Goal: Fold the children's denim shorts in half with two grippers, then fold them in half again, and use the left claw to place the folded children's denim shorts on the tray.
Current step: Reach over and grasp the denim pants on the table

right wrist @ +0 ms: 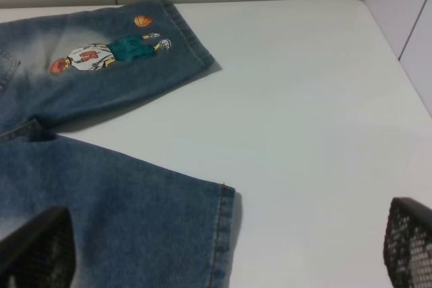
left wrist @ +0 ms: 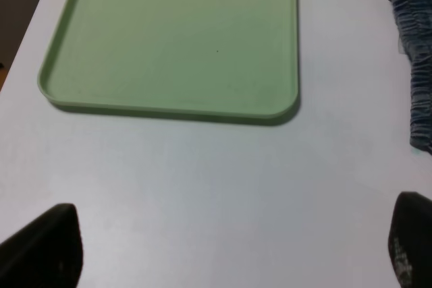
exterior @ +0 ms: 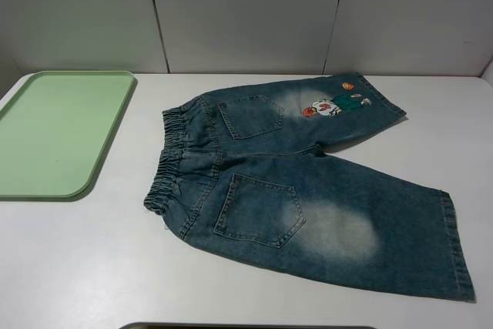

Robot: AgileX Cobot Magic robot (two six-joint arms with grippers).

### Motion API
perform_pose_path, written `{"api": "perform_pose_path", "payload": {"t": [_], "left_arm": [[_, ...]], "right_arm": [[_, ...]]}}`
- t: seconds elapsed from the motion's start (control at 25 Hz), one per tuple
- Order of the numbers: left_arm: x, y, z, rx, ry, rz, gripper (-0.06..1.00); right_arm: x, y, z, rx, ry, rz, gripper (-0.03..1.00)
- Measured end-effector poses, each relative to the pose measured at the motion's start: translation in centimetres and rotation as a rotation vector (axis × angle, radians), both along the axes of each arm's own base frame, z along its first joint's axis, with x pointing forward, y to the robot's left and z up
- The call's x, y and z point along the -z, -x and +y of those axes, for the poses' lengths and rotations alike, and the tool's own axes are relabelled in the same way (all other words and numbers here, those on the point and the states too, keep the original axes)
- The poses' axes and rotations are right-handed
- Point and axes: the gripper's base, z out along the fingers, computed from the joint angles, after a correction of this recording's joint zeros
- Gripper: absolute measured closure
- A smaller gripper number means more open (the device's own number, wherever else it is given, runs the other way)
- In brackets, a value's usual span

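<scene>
The children's denim shorts (exterior: 308, 175) lie spread flat on the white table, waistband toward the left, both legs pointing right, pockets up. A cartoon figure (exterior: 333, 105) is stitched on the far leg. The pale green tray (exterior: 54, 132) sits at the far left, nothing on it. Neither arm shows in the high view. In the left wrist view my left gripper (left wrist: 233, 251) is open above bare table in front of the tray (left wrist: 169, 38), with the waistband (left wrist: 412, 45) off to one side. My right gripper (right wrist: 216, 247) is open over the hem of the near leg (right wrist: 121, 207).
A white panelled wall (exterior: 246, 13) runs behind the table. A wall also stands close on the right side (right wrist: 405, 18). Bare white tabletop (exterior: 77, 267) surrounds the shorts, and a dark edge (exterior: 231, 326) shows at the bottom of the high view.
</scene>
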Motion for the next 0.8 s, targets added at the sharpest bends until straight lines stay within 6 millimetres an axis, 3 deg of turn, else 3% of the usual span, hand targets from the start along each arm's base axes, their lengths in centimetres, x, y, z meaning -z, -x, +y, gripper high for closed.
{"api": "perform_pose_path", "payload": {"t": [0.8], "left_arm": [[0.01,0.01,0.0,0.0,0.0,0.001,0.05]], "right_arm": [[0.0,0.0,0.0,0.0,0.0,0.0,0.27]]}}
